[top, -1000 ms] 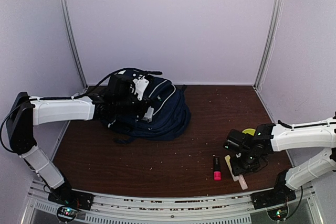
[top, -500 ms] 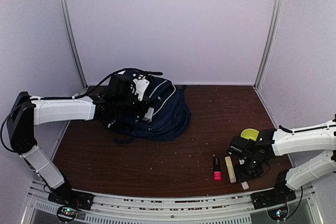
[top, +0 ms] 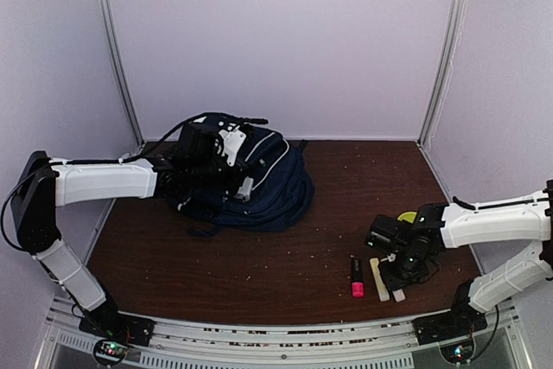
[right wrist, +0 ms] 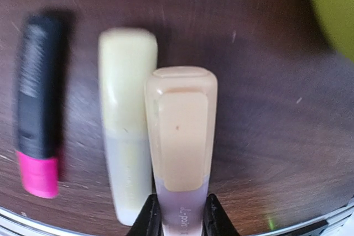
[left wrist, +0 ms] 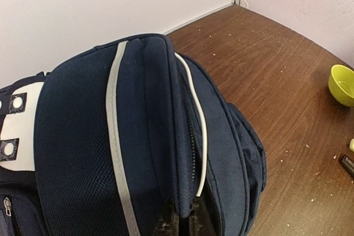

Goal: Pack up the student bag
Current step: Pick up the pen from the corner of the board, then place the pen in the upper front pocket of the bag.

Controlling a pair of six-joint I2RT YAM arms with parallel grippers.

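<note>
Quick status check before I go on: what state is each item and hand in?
student bag: lying down, zip parted beside the grip.
left hand: shut on the bag's fabric.
right hand: shut on the peach highlighter.
peach highlighter: gripped at its clear end.
yellow highlighter: lying flat, free.
black marker: lying flat, free.
green bowl: upright.

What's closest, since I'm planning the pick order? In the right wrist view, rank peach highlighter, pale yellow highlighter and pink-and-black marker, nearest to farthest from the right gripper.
1. peach highlighter: between the fingers of the right gripper.
2. pale yellow highlighter: beside it, on the view's left.
3. pink-and-black marker: farthest left.
</note>
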